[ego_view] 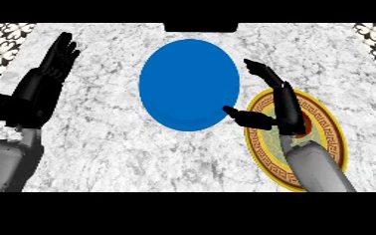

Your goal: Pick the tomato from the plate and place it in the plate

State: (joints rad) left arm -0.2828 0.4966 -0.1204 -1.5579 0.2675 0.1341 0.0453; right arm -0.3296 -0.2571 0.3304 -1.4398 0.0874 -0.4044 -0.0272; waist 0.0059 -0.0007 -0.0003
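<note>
A plain blue plate (189, 79) lies in the middle of the marble counter. To its right lies a gold-rimmed patterned plate (334, 135). My right hand (288, 110) hovers over the patterned plate's left part, fingers stretched toward the far left and thumb spread toward the blue plate's edge; it is open. Only a small red sliver of the tomato (305, 128) shows beside the palm; the hand hides the rest. My left hand (44, 79) rests open at the left edge, fingers up.
A dark slab (200, 27) sits at the counter's far edge behind the blue plate. Patterned floor tiles (15, 32) show at the far corners. Bare marble (117, 144) spreads in front of the blue plate.
</note>
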